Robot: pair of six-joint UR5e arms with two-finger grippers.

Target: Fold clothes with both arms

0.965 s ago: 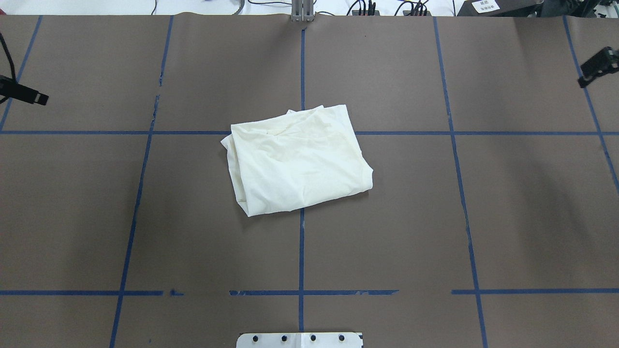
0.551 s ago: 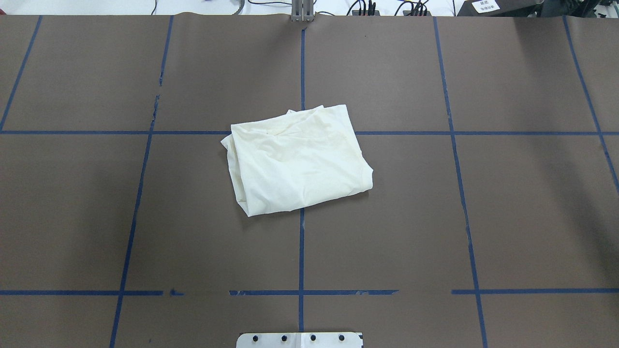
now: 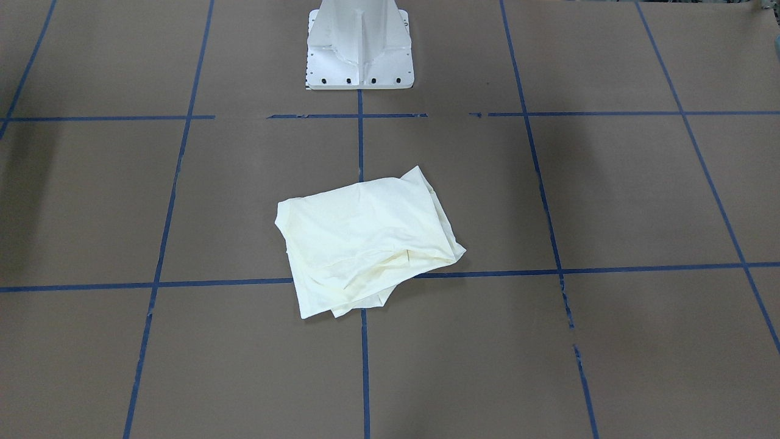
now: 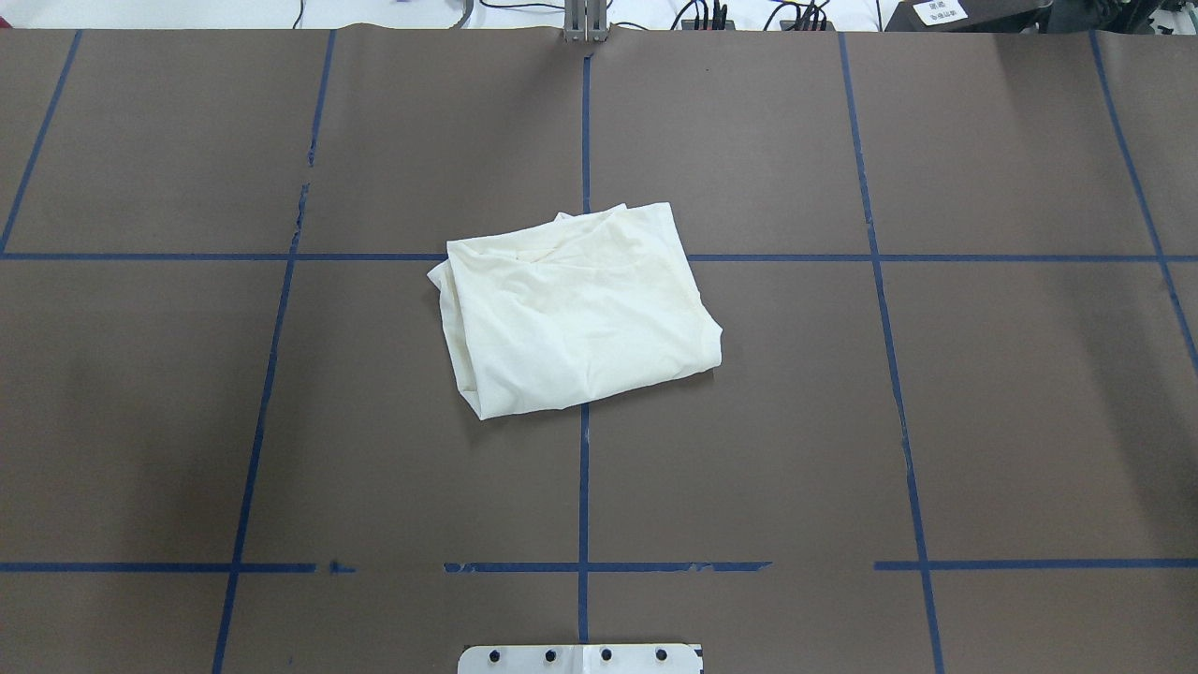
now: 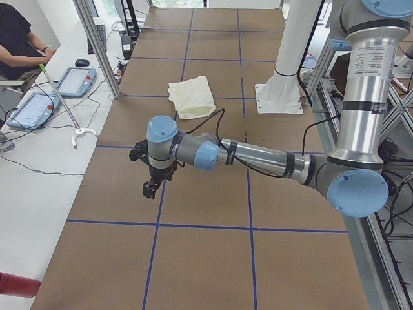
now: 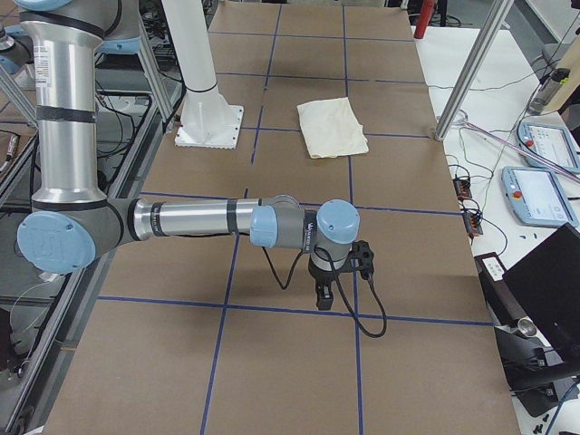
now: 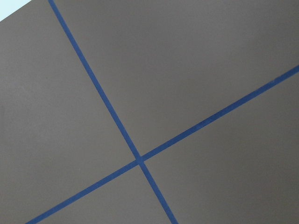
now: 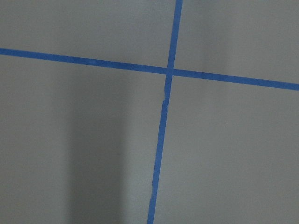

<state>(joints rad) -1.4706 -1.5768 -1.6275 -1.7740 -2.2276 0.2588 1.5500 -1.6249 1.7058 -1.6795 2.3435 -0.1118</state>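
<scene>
Now | T-shirt [image 4: 576, 314] folded, mid table [image 4: 842, 421] | L gripper [image 5: 150, 188], R gripper [image 6: 323, 297] far off

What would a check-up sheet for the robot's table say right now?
Surface: brown table with blue tape lines; white base at the robot's edge.
Job's things: shirt folded into a rough rectangle mid-table, plain side up, with no arm touching it.
Clutter: nothing seen.
Grippers: left gripper and right gripper hang over bare table, far from the shirt; open or shut cannot be told.
Cables: a black cable loops from the right wrist; plugs at the far edge.
Surroundings: a seated person and tablets at a white side bench.
</scene>
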